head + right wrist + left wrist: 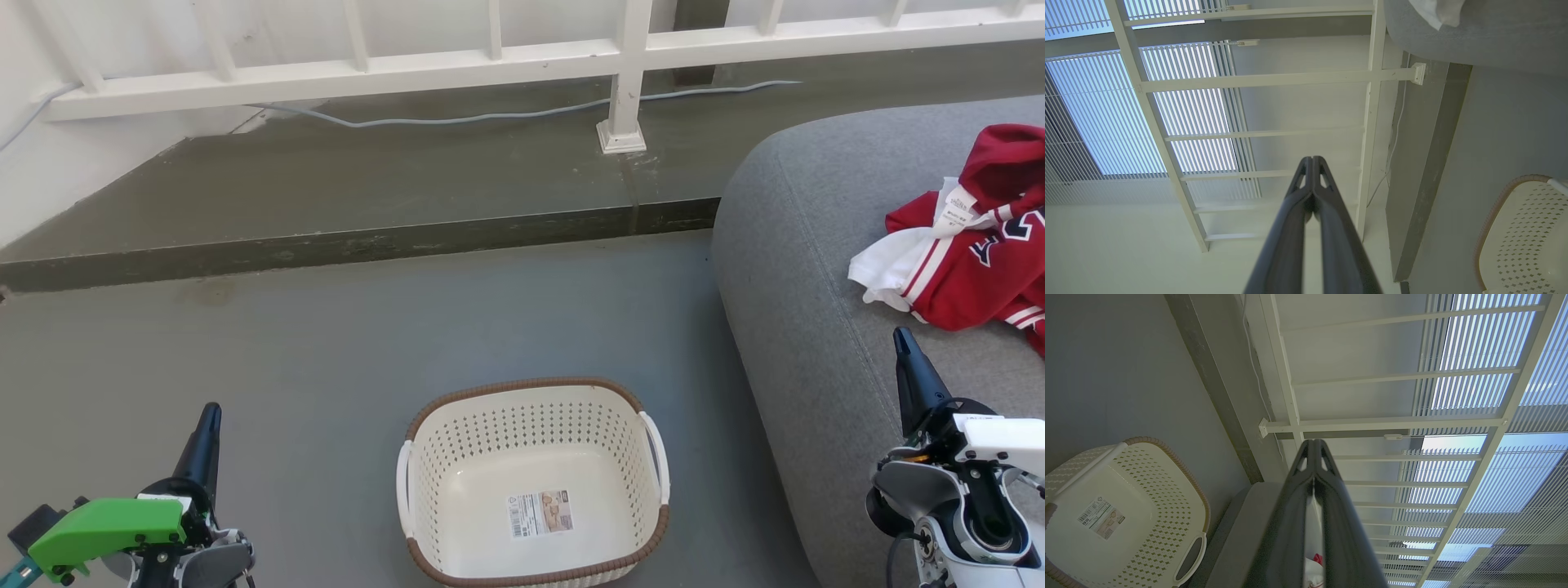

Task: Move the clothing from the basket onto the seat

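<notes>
The left tool [210, 420] is clenched, its two long dark fingers pressed together to one point with nothing between them. It rises at the lower left of the head view, tilted slightly right, above a green wrist housing [110, 527] and over the grey floor [326, 351]. The right tool [903, 347] is likewise clamped shut on nothing. It stands at the lower right on a white and grey wrist [971, 482], leaning slightly left, in front of the large grey woven-fabric seat cushion [800, 286]. Between the two arms, on the floor, sits the cream perforated plastic basket [490, 441] with a brown braided rim. It stands mouth up with its long axis across the head view and a white handle at each end; a label [540, 513] lies on its bare bottom. The red sports jersey [976, 273] with white trim lies crumpled on the seat cushion, beyond the right tool and apart from it, and runs off the right edge. Its white cloth piece [886, 265] points left toward the cushion's rounded edge. Farther back, a grey cable [457, 119] trails along a raised ledge under a white railing [490, 57].
</notes>
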Motion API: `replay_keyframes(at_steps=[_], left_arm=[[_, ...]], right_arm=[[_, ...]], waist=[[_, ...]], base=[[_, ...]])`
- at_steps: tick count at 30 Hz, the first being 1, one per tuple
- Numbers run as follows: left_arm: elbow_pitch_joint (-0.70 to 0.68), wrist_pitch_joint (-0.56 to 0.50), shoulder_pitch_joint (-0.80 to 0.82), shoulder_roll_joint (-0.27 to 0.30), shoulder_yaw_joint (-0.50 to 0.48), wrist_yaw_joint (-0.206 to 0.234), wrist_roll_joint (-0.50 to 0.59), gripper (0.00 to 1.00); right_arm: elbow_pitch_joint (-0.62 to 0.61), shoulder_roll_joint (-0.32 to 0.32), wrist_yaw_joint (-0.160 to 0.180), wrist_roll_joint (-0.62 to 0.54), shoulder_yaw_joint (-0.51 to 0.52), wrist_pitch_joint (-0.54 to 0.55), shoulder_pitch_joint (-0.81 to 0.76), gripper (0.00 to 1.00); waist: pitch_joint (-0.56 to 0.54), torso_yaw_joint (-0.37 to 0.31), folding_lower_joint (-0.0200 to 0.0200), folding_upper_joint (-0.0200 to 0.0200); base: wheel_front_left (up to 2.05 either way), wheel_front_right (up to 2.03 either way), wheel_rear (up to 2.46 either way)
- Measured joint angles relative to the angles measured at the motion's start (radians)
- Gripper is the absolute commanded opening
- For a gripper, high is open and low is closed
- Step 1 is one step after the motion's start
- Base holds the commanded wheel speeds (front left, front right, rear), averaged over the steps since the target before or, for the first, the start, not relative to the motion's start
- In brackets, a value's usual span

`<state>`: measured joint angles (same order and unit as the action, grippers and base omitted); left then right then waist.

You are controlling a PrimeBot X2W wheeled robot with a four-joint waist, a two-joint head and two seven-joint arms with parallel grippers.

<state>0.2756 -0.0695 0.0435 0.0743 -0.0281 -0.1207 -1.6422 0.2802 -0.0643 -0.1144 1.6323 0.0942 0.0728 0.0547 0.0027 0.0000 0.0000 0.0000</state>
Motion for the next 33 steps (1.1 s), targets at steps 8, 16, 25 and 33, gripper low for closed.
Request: replay_keyframes(at_steps=[8, 16, 25, 33], left_arm=[[0.001, 0.000, 0.001, 0.000, 0.000, -0.001, 0.000, 0.00], [0.002, 0.000, 0.004, 0.000, -0.001, -0.001, 0.000, 0.00], [0.003, 0.000, 0.010, -0.001, -0.002, -0.001, 0.000, 0.00], [0.003, 0.000, 0.013, -0.002, -0.002, -0.001, 0.000, 0.00]], right_arm=[[0.001, 0.000, 0.000, 0.000, 0.000, 0.000, 0.000, 0.00], [0.001, 0.000, 0.000, 0.000, 0.001, 0.002, 0.000, 0.00], [0.001, 0.001, -0.002, 0.000, 0.001, 0.004, 0.000, 0.00], [0.001, 0.001, -0.002, 0.000, 0.002, 0.005, 0.000, 0.00]], waist=[[0.000, 0.000, 0.0000, 0.0000], [0.000, 0.000, 0.0000, 0.0000], [0.000, 0.000, 0.0000, 0.0000], [0.000, 0.000, 0.0000, 0.0000]], base=[[0.00, 0.00, 0.00], [0.00, 0.00, 0.00], [0.00, 0.00, 0.00], [0.00, 0.00, 0.00]])
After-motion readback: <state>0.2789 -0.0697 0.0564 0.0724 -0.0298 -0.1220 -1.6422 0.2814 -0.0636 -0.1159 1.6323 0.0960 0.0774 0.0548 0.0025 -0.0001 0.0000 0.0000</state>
